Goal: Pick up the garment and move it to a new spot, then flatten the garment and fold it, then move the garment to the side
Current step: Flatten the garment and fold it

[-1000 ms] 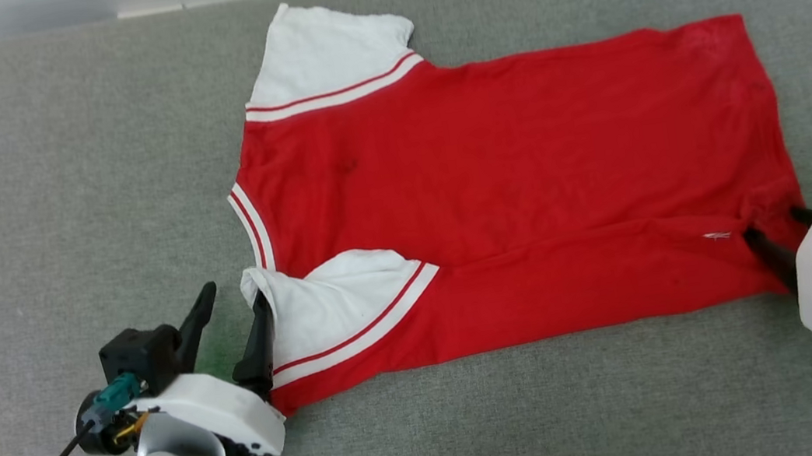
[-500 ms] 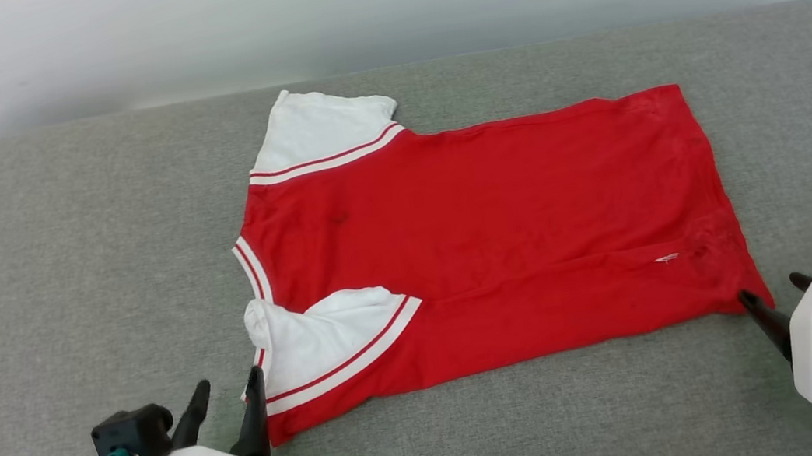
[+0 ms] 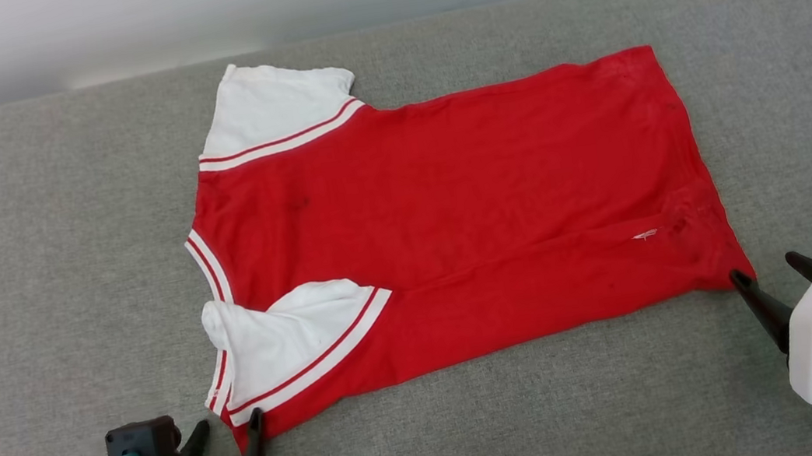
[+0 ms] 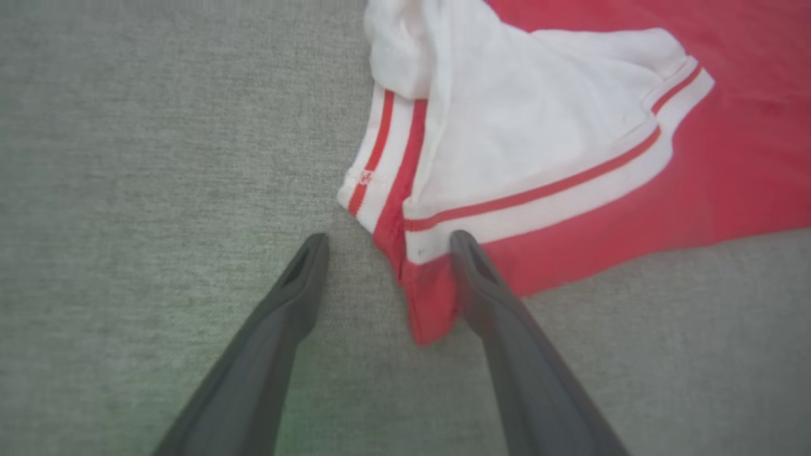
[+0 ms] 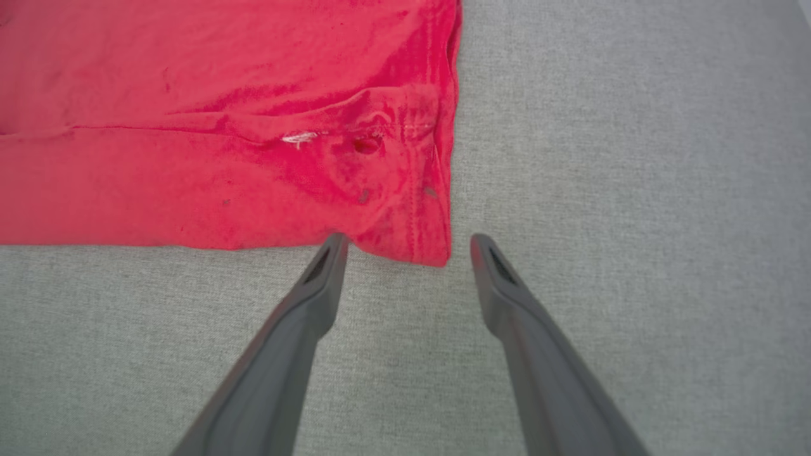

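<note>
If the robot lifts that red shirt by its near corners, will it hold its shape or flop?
Likely floppy: the red shirt lies creased, its near white sleeve folded over, so it should sag between grips. Probably light, as the cloth looks thin. Pushed on the textured grey cushion, it may bunch rather than slide.

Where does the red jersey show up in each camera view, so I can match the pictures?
Head view: the garment lies across the middle, collar left, hem right.
Left wrist view: upper right, its folded white sleeve ahead of the left gripper.
Right wrist view: upper left, its hem corner just ahead of the right gripper.
Shared landmark: the grey fabric surface under it.
</note>
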Controlling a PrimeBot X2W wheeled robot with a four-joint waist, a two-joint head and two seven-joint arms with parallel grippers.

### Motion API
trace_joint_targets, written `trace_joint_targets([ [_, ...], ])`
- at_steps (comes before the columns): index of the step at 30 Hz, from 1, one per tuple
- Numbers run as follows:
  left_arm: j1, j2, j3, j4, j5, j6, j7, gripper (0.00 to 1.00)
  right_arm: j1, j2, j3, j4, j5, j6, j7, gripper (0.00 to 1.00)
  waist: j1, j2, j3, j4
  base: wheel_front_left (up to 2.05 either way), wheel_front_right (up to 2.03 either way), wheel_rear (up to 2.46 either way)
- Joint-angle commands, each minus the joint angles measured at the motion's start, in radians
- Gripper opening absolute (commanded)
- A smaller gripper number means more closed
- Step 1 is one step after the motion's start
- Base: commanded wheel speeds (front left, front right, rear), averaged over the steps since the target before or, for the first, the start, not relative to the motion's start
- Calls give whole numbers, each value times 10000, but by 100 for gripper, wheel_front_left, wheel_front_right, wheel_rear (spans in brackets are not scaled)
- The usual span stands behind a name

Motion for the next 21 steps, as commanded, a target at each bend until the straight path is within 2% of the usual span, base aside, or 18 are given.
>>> trace_joint_targets([
  [1, -72, 37, -143, 183, 50, 42, 246, 100, 59, 79, -32, -144, -56, -4, 3, 100, 1, 0, 181, -90, 0, 0, 0],
  [4, -71, -7, -347, 507, -84, -64, 595, 100, 4, 57, -4, -268, -116, -4, 1, 100, 1, 0, 317, -103, 0, 0, 0],
  [5, -58, 5, -440, 650, -91, -132, 729, 89, -5, 44, 11, -284, -119, -4, -1, 100, 1, 0, 349, -102, 0, 0, 0],
  [6, -53, 4, -538, 777, -83, -198, 814, 36, -17, 24, 36, -293, -117, -4, 6, 100, 1, 0, 375, -100, 0, 0, 0],
  [7, -79, 12, -633, 881, -66, -306, 854, 0, -40, -1, 63, -302, -124, -4, 6, 100, 1, 0, 389, -96, 0, 0, 0],
  [12, -375, -27, -629, 947, 97, -522, 333, 0, -196, -221, 73, -160, -236, -4, 78, 100, 1, 0, 223, 63, 0, 0, 0],
  [16, -662, 55, -550, 416, 364, -680, -313, 0, -427, -242, -150, 10, -685, -4, 282, 100, 1, 0, -31, 239, 0, 0, 0],
  [21, -674, 226, -458, -692, 579, -552, -531, 0, -750, -73, -190, 349, -1156, -4, 893, 100, 1, 0, -108, 458, 0, 0, 0],
])
